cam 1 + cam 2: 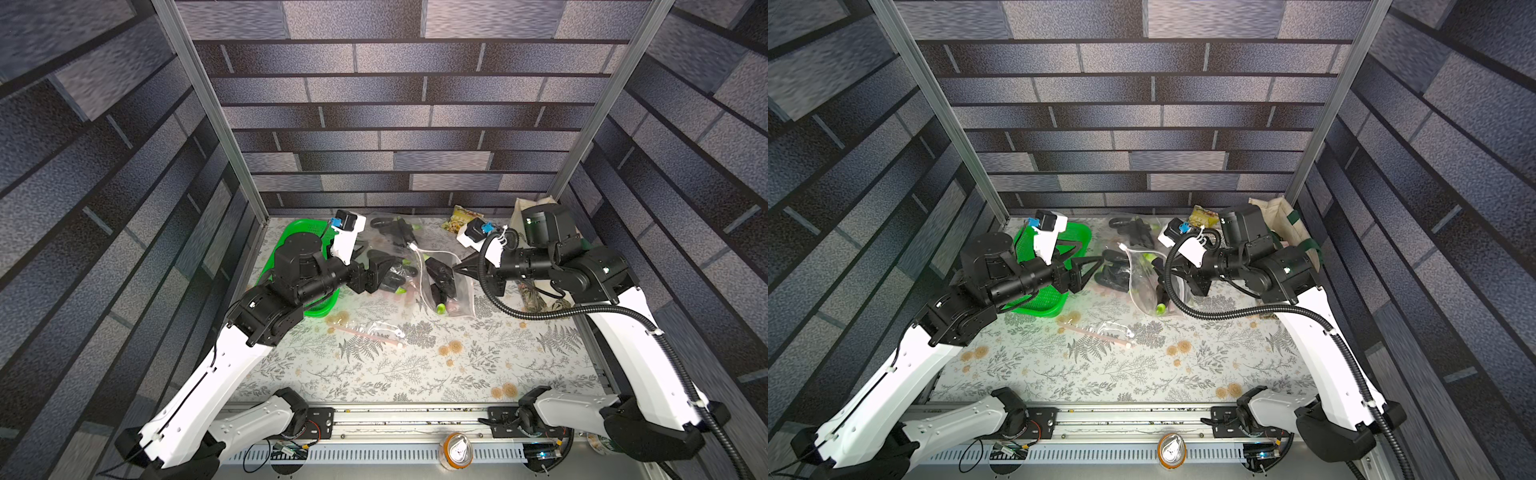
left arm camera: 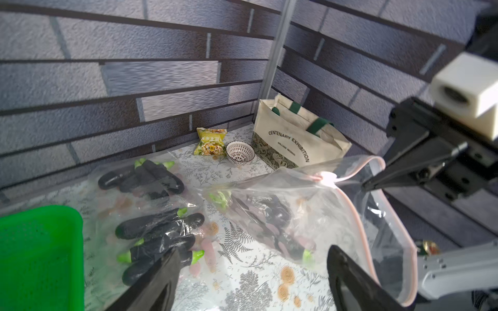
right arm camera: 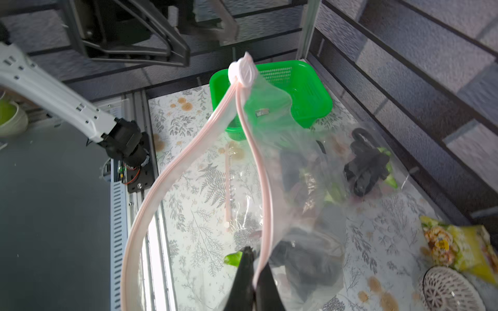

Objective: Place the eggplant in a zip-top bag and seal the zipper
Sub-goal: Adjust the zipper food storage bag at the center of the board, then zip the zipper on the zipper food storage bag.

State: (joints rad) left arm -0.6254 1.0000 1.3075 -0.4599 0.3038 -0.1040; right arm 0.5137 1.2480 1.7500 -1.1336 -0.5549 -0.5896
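Right gripper [image 3: 254, 259] pinches zip-top bag [image 3: 296, 204] holding eggplant [image 3: 307, 258].

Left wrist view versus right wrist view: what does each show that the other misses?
Left wrist only: the tote bag in the corner. Right wrist only: an empty flat bag on the tablecloth and a white cup. Both: the zip-top bag pinched by the right gripper, its mouth open, eggplants inside, plus the slider, green basket, snack packet and bowl.

White arm shells [image 1: 232, 365], black joints [image 1: 266, 316]; black corrugated cable [image 1: 481, 270] along right arm [image 1: 627, 332].
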